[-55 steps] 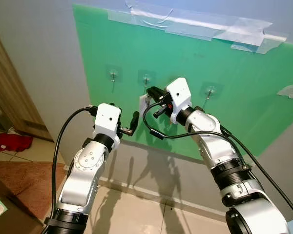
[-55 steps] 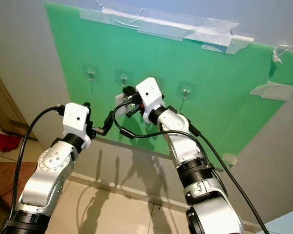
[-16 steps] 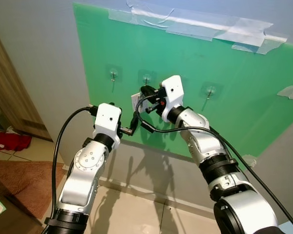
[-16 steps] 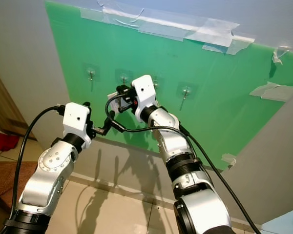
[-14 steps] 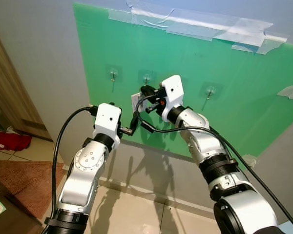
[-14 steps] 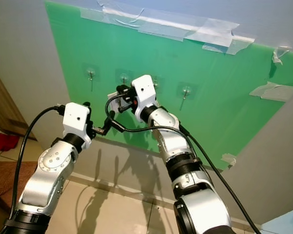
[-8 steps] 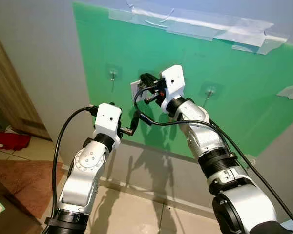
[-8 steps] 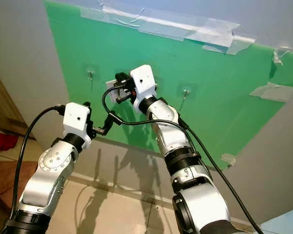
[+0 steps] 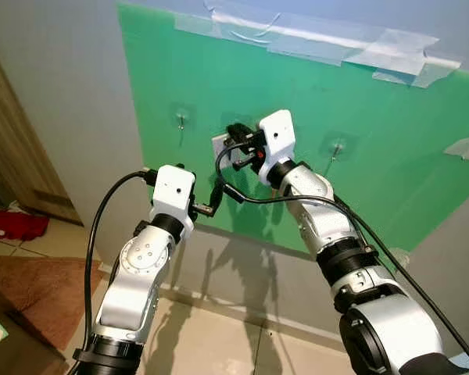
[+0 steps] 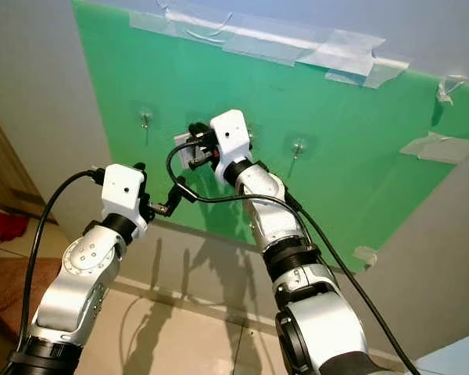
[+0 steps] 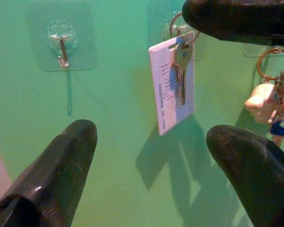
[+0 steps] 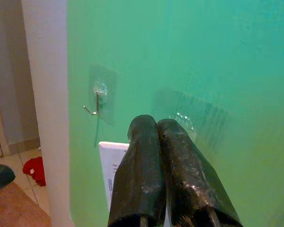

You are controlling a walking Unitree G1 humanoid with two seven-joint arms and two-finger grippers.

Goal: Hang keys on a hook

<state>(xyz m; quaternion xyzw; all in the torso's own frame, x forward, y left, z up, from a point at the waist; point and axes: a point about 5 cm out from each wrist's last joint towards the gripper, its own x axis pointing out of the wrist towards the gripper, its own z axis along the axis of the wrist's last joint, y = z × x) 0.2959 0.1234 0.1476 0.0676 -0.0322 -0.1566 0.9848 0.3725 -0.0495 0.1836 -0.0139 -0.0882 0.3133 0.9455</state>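
Green plastic board [image 9: 359, 117] taped to grey wall, frame centre | right gripper [image 12: 161, 142] clenched on silver key with white card tag [image 11: 174, 87], ring held at second clear adhesive hook [image 11: 180, 28] to thread it | left gripper [image 11: 151, 161] spread, empty, lower centre, watching

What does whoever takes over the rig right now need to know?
Right gripper: shut, raised at the second hook from the left, holding the ring of the key with white card.
Left gripper: open, empty, held below, pointing at the green board.
Leftmost hook is bare; another key bunch already hangs to the right.
Cannot tell whether the ring is seated on the hook. Left: confirm, release, withdraw.
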